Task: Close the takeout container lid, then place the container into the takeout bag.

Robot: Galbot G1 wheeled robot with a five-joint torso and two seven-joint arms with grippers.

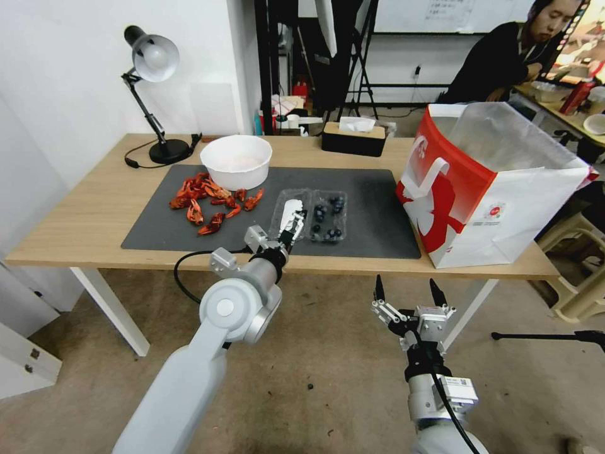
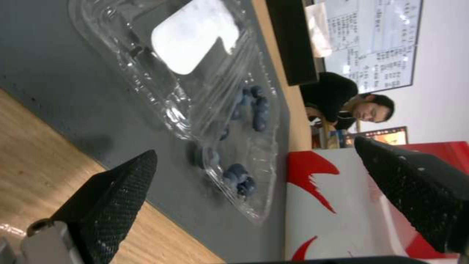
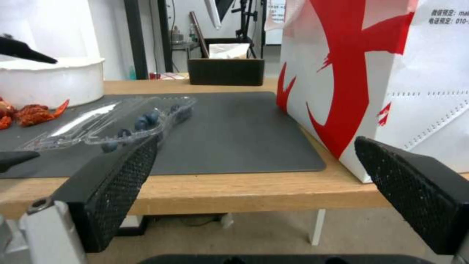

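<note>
While the takeout container (image 1: 327, 215) lies open on the tabletop (image 1: 75, 214), lid (image 1: 290, 213) at its 9 o'clock, my left pincer (image 1: 292, 228) hovers there spread and empty; right pincer (image 1: 408, 291), also spread and empty, is off beyond the table's front edge.

Left arm rises from lower left of head view, elbow joint at lower centre, forearm reaching up toward frame centre. Left pincer (image 1: 295, 228) at frame centre, fingers spread wide, dark textured pads (image 2: 122, 187) apart in left wrist view. Right arm enters at lower right, wrist upright. Right pincer (image 1: 408, 291) below centre right, fingers spread, tips pointing up.
</note>
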